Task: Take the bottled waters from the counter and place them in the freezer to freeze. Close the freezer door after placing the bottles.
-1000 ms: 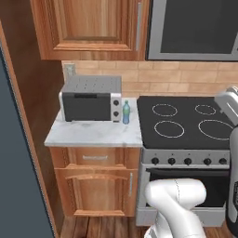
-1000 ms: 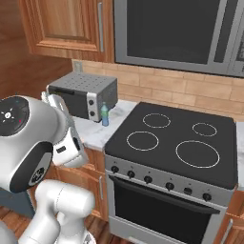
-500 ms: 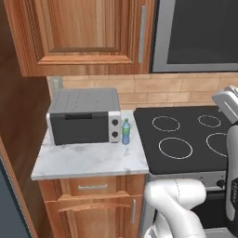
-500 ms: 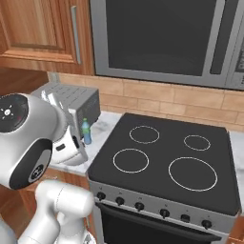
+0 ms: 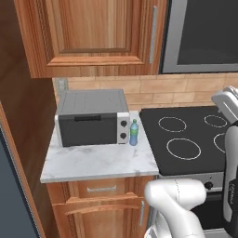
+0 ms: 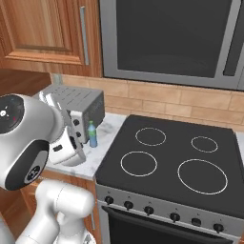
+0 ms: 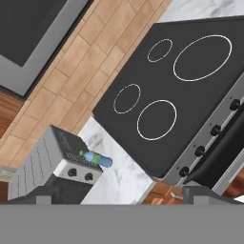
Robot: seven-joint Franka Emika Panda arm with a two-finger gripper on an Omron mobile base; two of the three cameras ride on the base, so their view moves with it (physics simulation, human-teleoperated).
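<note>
Spread wide and holding nothing, my claw hangs in the air, well apart from everything, looking down over the black stovetop and the marbled counter. One blue-tinted bottle with a green cap stands upright on that counter, just beside the grey toaster oven and near the stovetop's edge.

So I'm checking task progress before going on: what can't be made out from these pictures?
- Second bottle: one green-capped bottle stands on the counter beside the toaster oven; whether another stands behind the oven can't be told.
- Freezer: a dark edge, cut off at the left of the left base view.
- Claw: fingertips barely rise above the hand view's bottom edge.
</note>
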